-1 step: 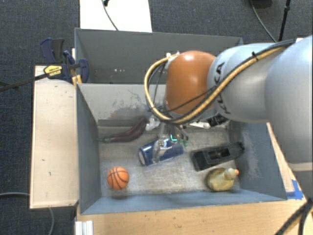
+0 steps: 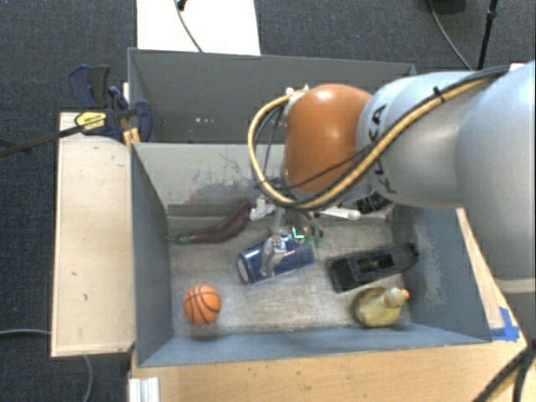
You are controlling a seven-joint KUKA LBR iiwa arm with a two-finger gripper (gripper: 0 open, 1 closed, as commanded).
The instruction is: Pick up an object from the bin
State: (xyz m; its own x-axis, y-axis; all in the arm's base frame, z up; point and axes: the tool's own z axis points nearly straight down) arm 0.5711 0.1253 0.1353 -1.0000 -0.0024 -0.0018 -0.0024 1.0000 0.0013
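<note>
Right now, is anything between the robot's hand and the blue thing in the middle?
Nothing visible. The hand sits right over the blue thing; the orange ball and black block lie off to the sides.

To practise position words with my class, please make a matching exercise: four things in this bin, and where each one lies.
Things:
1 orange ball
2 blue container
3 black tool
4 yellow toy

Places in the picture:
A mid-bin, beneath the gripper
B lower left
C lower right
D right of centre, just above the yellow toy

Pairs: 1-B, 2-A, 3-D, 4-C
</note>
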